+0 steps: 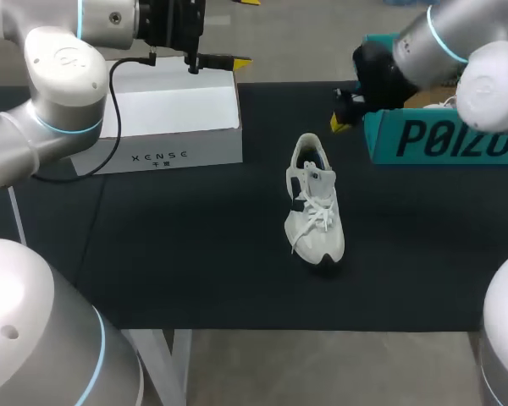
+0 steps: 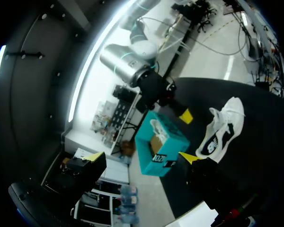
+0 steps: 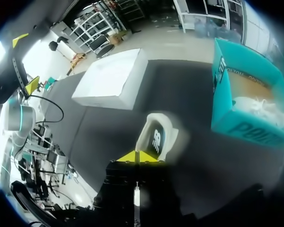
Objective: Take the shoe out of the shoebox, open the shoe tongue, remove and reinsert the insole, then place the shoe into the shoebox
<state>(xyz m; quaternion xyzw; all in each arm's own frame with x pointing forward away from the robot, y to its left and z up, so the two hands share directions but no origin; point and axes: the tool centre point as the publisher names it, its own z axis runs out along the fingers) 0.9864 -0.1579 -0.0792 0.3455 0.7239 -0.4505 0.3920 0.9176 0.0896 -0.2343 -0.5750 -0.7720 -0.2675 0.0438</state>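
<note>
Shoe (image 1: 315,207) out of the shoebox (image 1: 440,139), standing on its sole mid-bench (image 1: 195,254), toe near, heel opening far. Laces look crossed over the tongue. It sits well apart from the white box (image 1: 173,118) at far left and near the teal shoebox at far right. A second shoe (image 3: 258,105) lies inside the shoebox.

Right hand (image 3: 138,156): yellow tips pressed together, gripping nothing, hovering just beside the shoebox's left wall with the shoe's heel ahead of it. Left hand (image 1: 234,62): above the white box, well apart from the shoe; fully open.

Judged step: take-out done, tongue opening not yet started.

Risks:
- Shoe is light and unrestrained. A pull on the tongue by one hand alone would likely drag or tip it, so the other hand should brace the heel or toe.
- If the right hand comes down closed, it will shove the heel instead of gripping it.
- Laces may hold the tongue shut, so the insole could fold or snag on its way out.
- Second shoe takes up box space, so the return could jam against it or catch the rim.
</note>
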